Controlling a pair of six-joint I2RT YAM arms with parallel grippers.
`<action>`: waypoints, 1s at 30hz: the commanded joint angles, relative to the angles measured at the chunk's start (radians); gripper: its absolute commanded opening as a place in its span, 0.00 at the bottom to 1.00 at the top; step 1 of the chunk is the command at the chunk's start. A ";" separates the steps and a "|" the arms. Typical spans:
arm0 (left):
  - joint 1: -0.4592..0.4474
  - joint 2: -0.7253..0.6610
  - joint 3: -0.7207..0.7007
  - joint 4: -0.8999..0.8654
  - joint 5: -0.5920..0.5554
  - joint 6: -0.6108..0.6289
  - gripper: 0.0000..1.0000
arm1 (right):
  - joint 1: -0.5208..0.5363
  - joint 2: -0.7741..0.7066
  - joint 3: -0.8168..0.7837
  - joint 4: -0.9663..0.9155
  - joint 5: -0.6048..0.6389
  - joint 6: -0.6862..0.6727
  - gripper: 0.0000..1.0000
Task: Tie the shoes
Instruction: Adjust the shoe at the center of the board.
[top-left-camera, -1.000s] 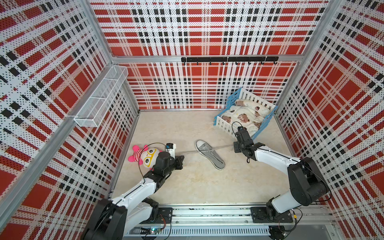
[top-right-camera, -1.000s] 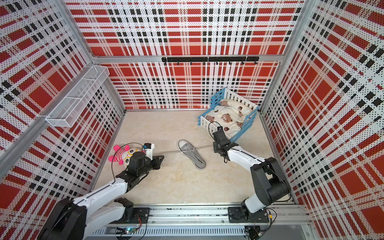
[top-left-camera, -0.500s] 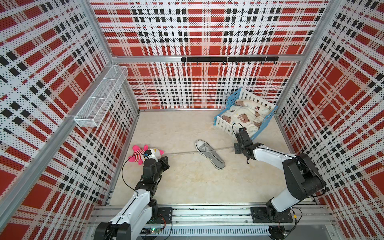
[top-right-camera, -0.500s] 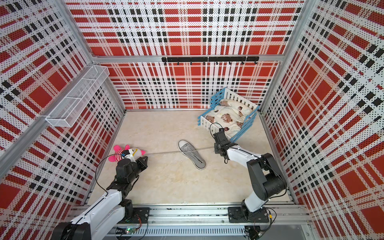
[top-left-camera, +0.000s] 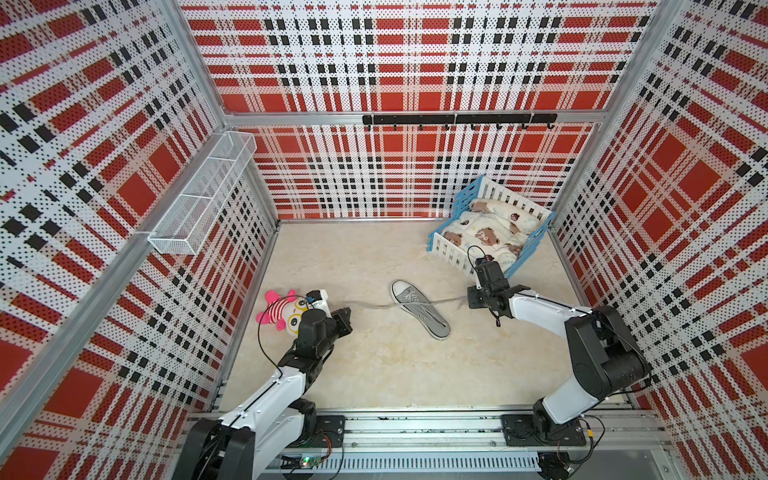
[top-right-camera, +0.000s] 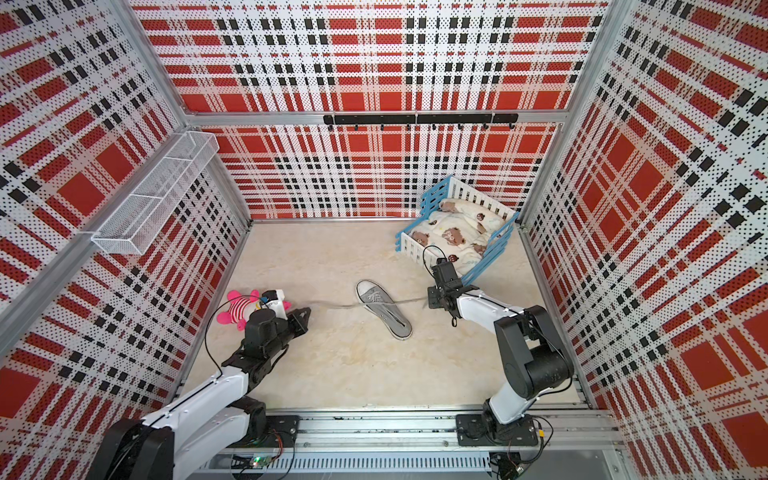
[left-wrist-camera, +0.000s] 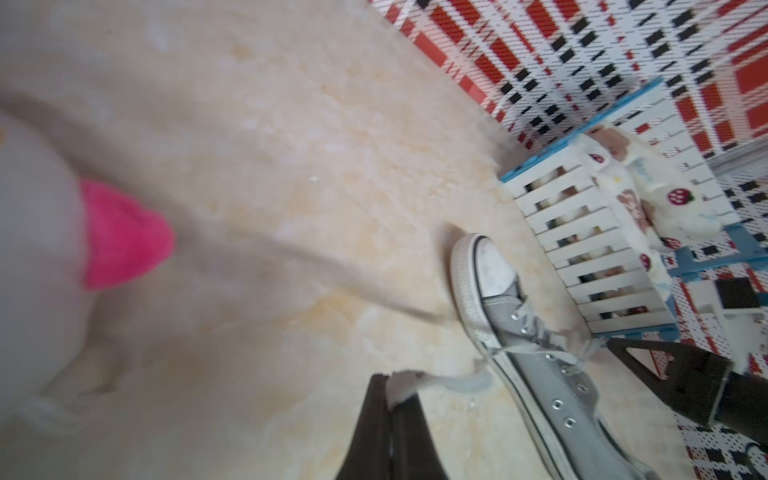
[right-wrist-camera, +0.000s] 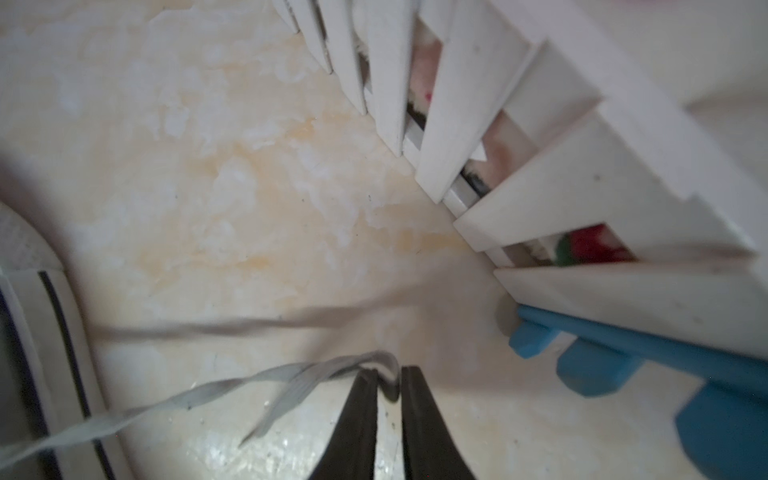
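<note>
The grey shoe (top-left-camera: 419, 307) (top-right-camera: 382, 307) with its white toe cap lies on the floor between the two arms, and a pale lace runs out of it to each side. My left gripper (top-left-camera: 345, 319) (left-wrist-camera: 392, 380) is shut on the end of the left lace (left-wrist-camera: 440, 380), left of the shoe (left-wrist-camera: 540, 374). My right gripper (top-left-camera: 471, 297) (right-wrist-camera: 388, 374) is right of the shoe, with its jaws a small gap apart. A fold of the right lace (right-wrist-camera: 249, 382) hangs loosely in that gap.
A pink-striped plush toy (top-left-camera: 282, 311) lies just behind my left arm by the left wall. A blue and white doll crib (top-left-camera: 490, 232) with bedding stands close behind my right gripper. On the walls are a wire basket (top-left-camera: 203, 195) and a hook rail (top-left-camera: 457, 119).
My left arm pulled its lace taut to the left, then came back toward the shoe, and that lace now sags. The right gripper's jaws have parted a little around their lace.
</note>
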 joint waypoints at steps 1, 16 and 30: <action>-0.051 -0.015 0.080 -0.011 -0.054 0.049 0.00 | -0.005 -0.098 -0.007 -0.075 0.041 -0.004 0.48; -0.078 0.052 0.212 -0.034 -0.041 0.126 0.00 | 0.127 -0.091 -0.026 -0.065 -0.282 -0.028 0.30; -0.078 0.117 0.268 0.000 -0.015 0.136 0.00 | 0.241 -0.112 -0.095 0.068 -0.541 0.017 0.23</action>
